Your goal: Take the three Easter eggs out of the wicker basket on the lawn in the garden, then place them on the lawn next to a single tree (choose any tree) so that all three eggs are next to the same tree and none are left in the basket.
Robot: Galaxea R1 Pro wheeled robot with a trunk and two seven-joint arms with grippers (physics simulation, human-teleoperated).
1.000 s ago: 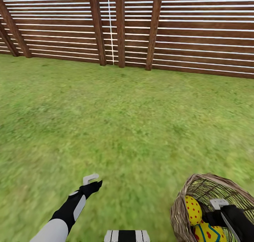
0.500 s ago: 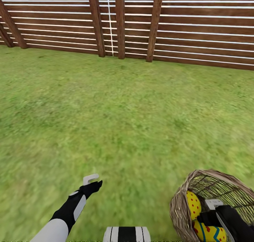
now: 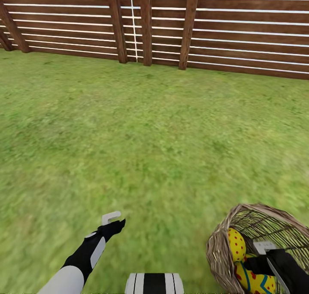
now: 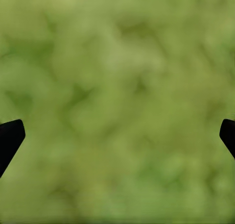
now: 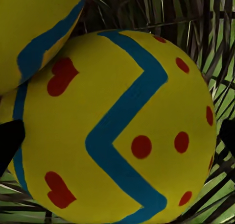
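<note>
View has tilted down a bit vs 1 s ago, fence (image 3: pixel 223 32) now higher, nothing else moved: right gripper (image 5: pixel 117 136), fingers spread wide, inside wicker basket (image 3: pixel 219 247) near right on lawn (image 3: pixel 150 135), straddling an egg (image 5: pixel 117 131), no grip yet; left gripper (image 4: pixel 117 136) open, empty.

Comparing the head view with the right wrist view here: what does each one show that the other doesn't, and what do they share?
Head view alone: the wooden fence, the open lawn, the left gripper over grass, and the basket's rim. Right wrist view alone: a close look at an egg's blue zigzag, red dots and hearts, with a second egg resting against it. Both: painted yellow eggs inside the wicker basket.
</note>
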